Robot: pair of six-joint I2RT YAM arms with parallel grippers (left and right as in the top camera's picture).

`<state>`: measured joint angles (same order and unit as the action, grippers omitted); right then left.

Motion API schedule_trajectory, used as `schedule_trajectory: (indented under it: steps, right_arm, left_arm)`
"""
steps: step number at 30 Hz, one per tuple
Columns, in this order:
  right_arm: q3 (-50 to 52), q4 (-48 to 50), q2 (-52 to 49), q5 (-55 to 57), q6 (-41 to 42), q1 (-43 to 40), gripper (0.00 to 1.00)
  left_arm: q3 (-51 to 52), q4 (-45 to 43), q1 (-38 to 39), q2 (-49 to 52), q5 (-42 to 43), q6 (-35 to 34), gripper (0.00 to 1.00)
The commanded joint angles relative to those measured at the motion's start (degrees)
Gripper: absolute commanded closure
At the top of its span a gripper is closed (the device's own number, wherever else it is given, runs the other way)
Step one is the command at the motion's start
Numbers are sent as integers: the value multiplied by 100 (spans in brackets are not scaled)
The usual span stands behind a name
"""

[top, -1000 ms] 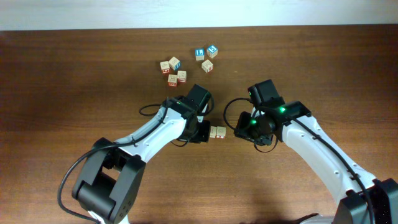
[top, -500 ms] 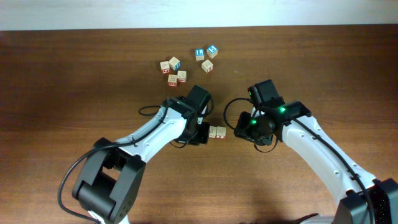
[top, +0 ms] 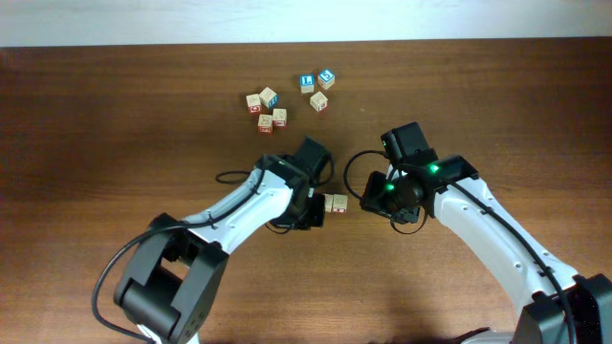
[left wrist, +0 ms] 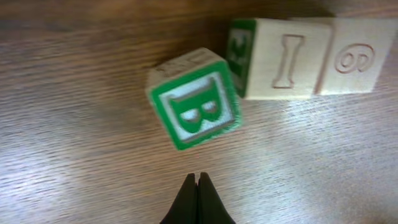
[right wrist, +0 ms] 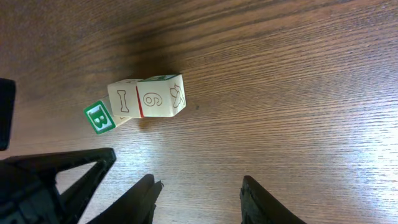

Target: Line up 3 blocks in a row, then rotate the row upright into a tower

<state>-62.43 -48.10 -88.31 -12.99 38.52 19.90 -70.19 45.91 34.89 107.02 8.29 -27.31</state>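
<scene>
Blocks [top: 335, 203], three small pale wooden letter cubes, lie huddled together on a dark wooden table [top: 115, 124], near its middle and between the two robot arms. From above they read as one short row. The left gripper [top: 319, 204] is just beside one end, and the right gripper [top: 365, 201] is near the other end, not touching.

The left wrist camera shows the green B block [left wrist: 194, 99] closest to it. This cube is turned askew, its green-framed letter facing the camera, and one corner rests against the end of the row. Next comes the I block [left wrist: 283, 59], plain beige with a green side, sitting square. The 6 block [left wrist: 357, 56] touches its far side. The left fingers [left wrist: 186, 202] are pressed tightly together with nothing between them. Their tips point at the green B block, and a strip of bare wood separates tips from cube.

The right wrist camera shows the same row from the other side, with a thin red line where the I block meets the 6 block. The right fingers [right wrist: 140, 199] stand apart and hold nothing. The row lies well ahead of them on the wood, off toward the finger on the picture's left rather than centred in the gap.

Farther back on the table sit a group of four cubes [top: 279, 117] and a group of three cubes [top: 318, 100], some with blue faces, well apart from both grippers.
</scene>
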Motion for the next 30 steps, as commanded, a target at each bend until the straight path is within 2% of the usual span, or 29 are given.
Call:
schedule_trajectory:
  steps: [1, 12, 26, 30]
  right_arm:
    - [42, -7, -20, 76, -63, -4, 55]
    - [42, -7, -20, 79, -63, -4, 55]
    - [42, 22, -20, 79, -63, -4, 55]
    - [39, 35, -13, 59, -63, -7, 56]
  left_arm:
    - [177, -179, 26, -85, -63, -138, 100]
    - [205, -778, 22, -74, -479, -136, 100]
    - [205, -905, 22, -76, -509, -131, 100]
    - [-52, -643, 13, -192, -321, 433, 100]
